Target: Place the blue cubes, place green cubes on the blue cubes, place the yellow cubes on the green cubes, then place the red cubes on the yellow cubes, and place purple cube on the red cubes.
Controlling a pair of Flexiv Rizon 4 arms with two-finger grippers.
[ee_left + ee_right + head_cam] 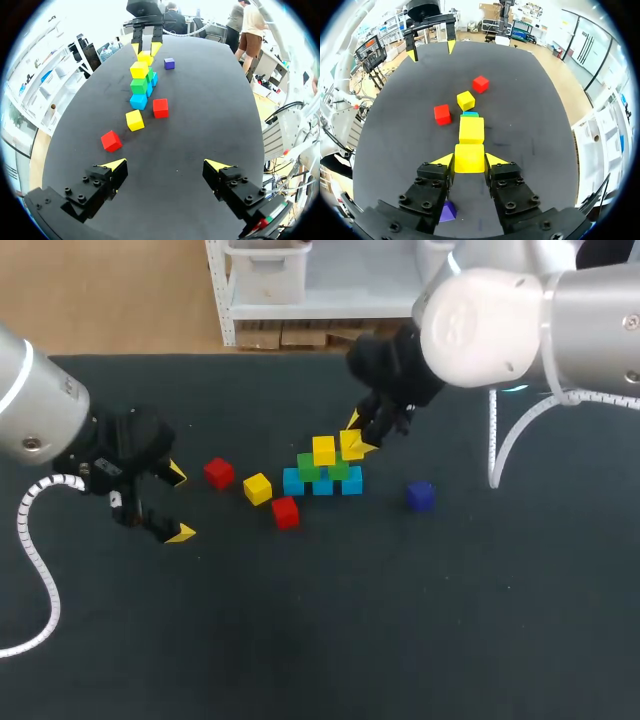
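- Yellow was the colour in hand: the right jaws pinched the held yellow cube [469, 158] from two opposite sides, with the right arm [520, 310] reaching in from the far right corner.
- Three blue cubes [322, 485] lay in a narrowly spaced row near the middle of the bench [450, 620]. Two green cubes [308, 466] showed on top of them, and a placed yellow cube [323, 450] sat on the green layer.
- The held yellow cube stood just beside the placed yellow cube, toward the row's right end and about level with it. Whether it already rested on green could not be told.
- From the right wrist, the placed yellow cube lay straight ahead of the jaws, in line with the held one and with faces parallel. The coming move therefore looked like a short settle and a spreading of the jaws, with care not to nudge the neighbour.
- The left jaws were spread wide and empty, over the bench well to the left of the row.
- A loose yellow cube [257, 488], a red cube [219, 473] and a second red cube [286, 512] lay between the left jaws and the row, nearer the left arm [40, 400].
- The purple cube [420, 496] lay apart to the right of the row, nearer the right arm.
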